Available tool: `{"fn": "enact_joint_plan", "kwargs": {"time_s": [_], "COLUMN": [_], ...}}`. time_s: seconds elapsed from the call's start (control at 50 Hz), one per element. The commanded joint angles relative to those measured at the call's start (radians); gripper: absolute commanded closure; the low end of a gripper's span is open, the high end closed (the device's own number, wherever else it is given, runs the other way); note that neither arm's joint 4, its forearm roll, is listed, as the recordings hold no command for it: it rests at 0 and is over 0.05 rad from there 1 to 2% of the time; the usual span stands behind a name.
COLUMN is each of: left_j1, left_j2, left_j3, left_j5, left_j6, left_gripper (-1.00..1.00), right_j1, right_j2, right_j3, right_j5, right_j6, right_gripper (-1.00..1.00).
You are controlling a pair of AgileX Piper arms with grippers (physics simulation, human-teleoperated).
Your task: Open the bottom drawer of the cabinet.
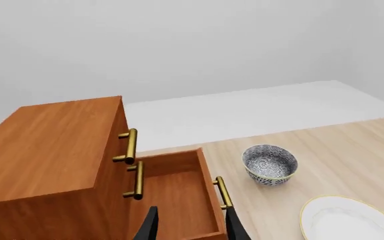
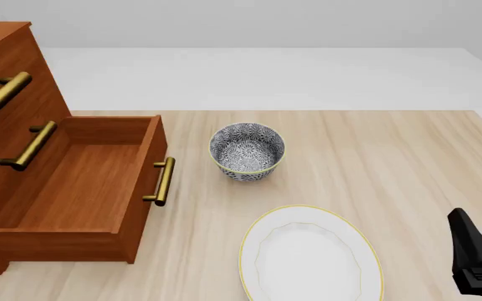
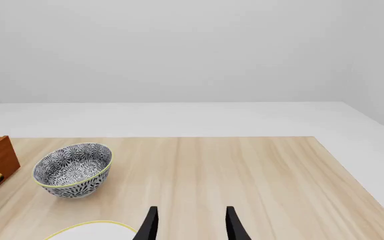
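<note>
Since the drawer [image 2: 82, 188] already stands pulled well out of the cabinet [image 2: 7, 113] at the left of the front view, the task looks essentially done. Its wooden box should be stiff and fairly heavy, sliding straight on its runners; the brass handle [image 2: 162, 181] on its front, smooth and possibly slippery, is the place to grip. The left gripper [image 1: 188, 222] is held back from the drawer with fingers spread, holding nothing. The right gripper [image 3: 188, 222] is likewise spread, at lower right, near the plate [image 2: 312, 257] and bowl [image 2: 247, 151].
</note>
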Motion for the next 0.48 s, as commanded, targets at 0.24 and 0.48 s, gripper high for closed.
{"fn": "enact_joint_plan", "kwargs": {"time_s": [0.24, 0.48], "left_j1": [0.058, 0.101], "left_j2": [-0.006, -0.006], "left_j3": [-0.222, -0.517], "left_j5": [0.115, 0.307], "left_j6": [-0.046, -0.063], "left_gripper": [-1.00, -1.00], "right_j1": [0.000, 0.000], "right_j2": [0.000, 0.000], "right_j3": [0.000, 0.000], "right_j5": [0.000, 0.000], "right_j6": [0.000, 0.000], "right_gripper": [-1.00, -1.00]}}
